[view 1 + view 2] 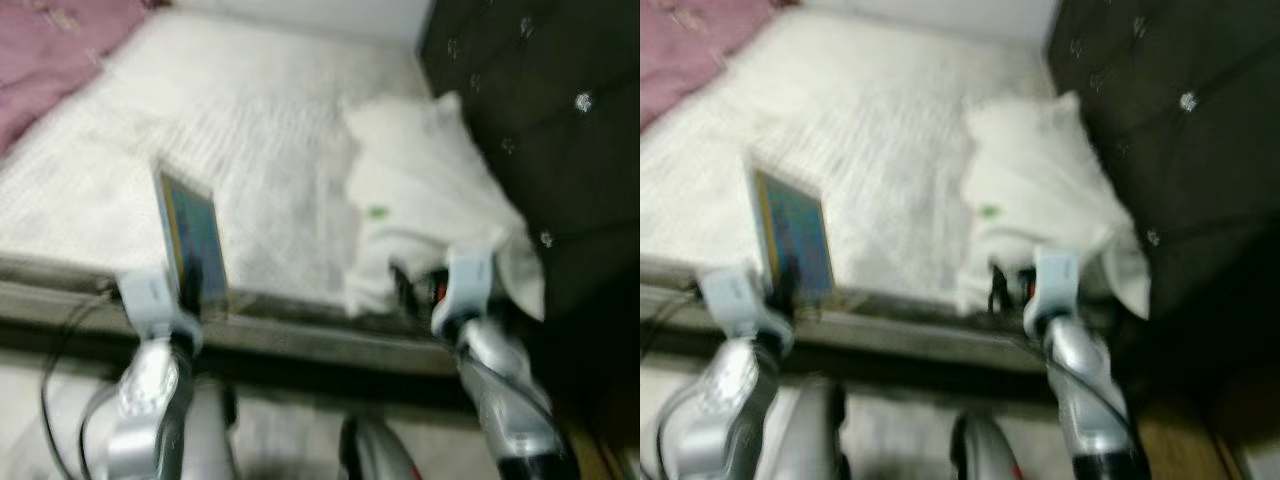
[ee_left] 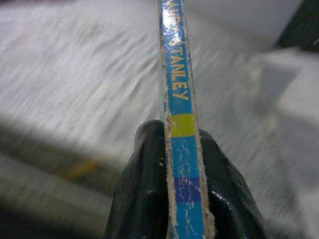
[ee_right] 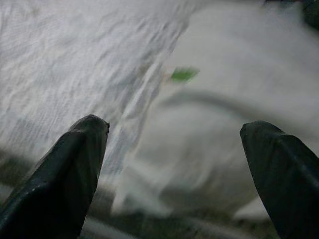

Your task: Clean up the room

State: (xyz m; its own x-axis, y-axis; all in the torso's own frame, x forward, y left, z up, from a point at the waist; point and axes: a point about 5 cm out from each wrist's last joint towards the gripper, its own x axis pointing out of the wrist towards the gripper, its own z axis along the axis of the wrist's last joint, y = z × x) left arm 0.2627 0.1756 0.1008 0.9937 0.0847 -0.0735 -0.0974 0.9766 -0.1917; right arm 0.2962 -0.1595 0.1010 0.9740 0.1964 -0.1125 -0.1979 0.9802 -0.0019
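Observation:
My left gripper is shut on a thin blue book, which it holds upright over the near edge of the bed. The left wrist view shows the worn spine of the book, with yellow lettering, clamped between the black fingers. My right gripper stands open just in front of a white pillow with a small green print. The pillow lies on the right side of the bed, against the headboard.
The white textured bed cover stretches ahead, with a pink blanket at the far left. A dark tufted headboard rises on the right. The dark bed frame edge runs across just before my arms. The views are blurred.

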